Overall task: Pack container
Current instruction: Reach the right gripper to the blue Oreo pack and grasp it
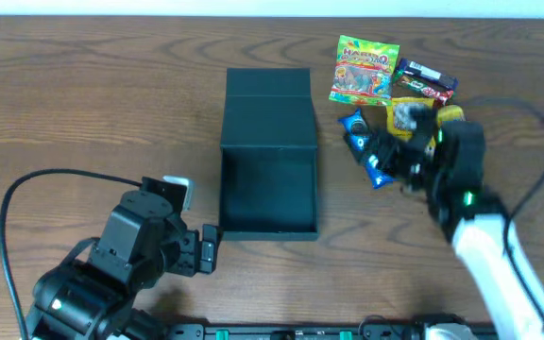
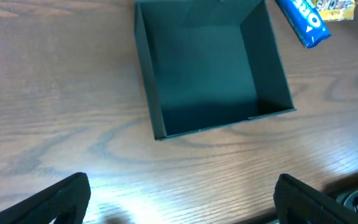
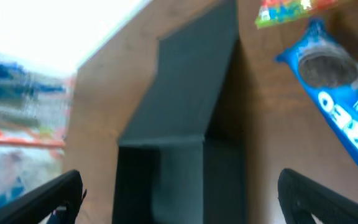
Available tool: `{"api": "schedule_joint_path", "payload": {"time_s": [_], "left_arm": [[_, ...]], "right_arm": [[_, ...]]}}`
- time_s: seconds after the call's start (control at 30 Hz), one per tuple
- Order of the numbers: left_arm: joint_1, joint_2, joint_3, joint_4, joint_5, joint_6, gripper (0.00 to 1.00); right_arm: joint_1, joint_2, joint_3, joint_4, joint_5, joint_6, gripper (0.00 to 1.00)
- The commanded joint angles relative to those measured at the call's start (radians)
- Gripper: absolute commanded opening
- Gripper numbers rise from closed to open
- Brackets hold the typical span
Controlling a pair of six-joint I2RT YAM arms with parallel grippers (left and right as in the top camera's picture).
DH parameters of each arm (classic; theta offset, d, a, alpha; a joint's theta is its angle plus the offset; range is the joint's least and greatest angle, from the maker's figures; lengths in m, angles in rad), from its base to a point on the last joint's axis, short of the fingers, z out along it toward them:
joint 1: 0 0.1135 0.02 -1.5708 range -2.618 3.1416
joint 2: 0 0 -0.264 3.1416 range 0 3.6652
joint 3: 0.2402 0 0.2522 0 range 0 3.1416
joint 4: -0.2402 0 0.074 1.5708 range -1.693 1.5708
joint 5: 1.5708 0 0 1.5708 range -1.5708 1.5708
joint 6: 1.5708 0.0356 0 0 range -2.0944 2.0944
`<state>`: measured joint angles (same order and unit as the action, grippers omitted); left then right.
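Pick-up step, as I judge: my right pincer [image 1: 397, 162], wide, hovers beside the Oreo packet [image 1: 365, 142] at the container [image 1: 267, 194] three o'clock; next, grip it.

Haribo bag [image 1: 365, 69], Oreo packet [image 2: 304, 22] — wooden table [image 1: 93, 104]

Overhead: even diffuse light, sharp except the blurred right arm, shadows faint. Left wrist: pale glare band on the table [image 2: 166, 186] near the bottom edge; container [image 2: 210, 74] interior dark, edges crisp. Right wrist: blurred throughout, upper left blown out white, Oreo packet [image 3: 337, 115] smeared.
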<state>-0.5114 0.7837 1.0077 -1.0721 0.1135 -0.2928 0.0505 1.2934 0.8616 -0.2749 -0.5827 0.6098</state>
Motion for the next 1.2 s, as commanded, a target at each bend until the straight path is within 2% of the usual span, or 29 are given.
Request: {"api": "schedule_joint_path", "payload": {"time_s": [0.0,0.13,0.23,0.4,0.5,0.8,0.97,1.17], "left_arm": [[0.001,0.026,0.001,0.010,0.004,-0.016,0.95],[0.001,0.082,-0.002,0.050,-0.101,0.015,0.95],[0.001,0.146,-0.007,0.105,-0.128,0.063,0.95],[0.001,0.241,-0.007,0.184,-0.111,0.095,0.95],[0.002,0.249,-0.007,0.230,-0.119,0.114,0.95],[0.002,0.248,-0.007,0.233,-0.068,0.114,0.95],[0.002,0.248,-0.007,0.235,-0.061,0.114,0.95],[0.002,0.248,-0.007,0.235,-0.061,0.114,0.95]], "right_arm": [[0.005,0.119,0.262,-0.158,0.063,-0.175,0.99],[0.035,0.253,0.539,-0.404,0.286,-0.393,0.99],[0.056,0.332,0.604,-0.431,0.373,-0.486,0.99],[0.090,0.439,0.607,-0.440,0.377,-0.495,0.95],[0.113,0.457,0.607,-0.431,0.434,-0.484,0.97],[0.140,0.546,0.606,-0.512,0.578,-0.560,0.99],[0.133,0.616,0.606,-0.521,0.609,-0.563,0.99],[0.138,0.695,0.606,-0.531,0.608,-0.645,0.98]]}}
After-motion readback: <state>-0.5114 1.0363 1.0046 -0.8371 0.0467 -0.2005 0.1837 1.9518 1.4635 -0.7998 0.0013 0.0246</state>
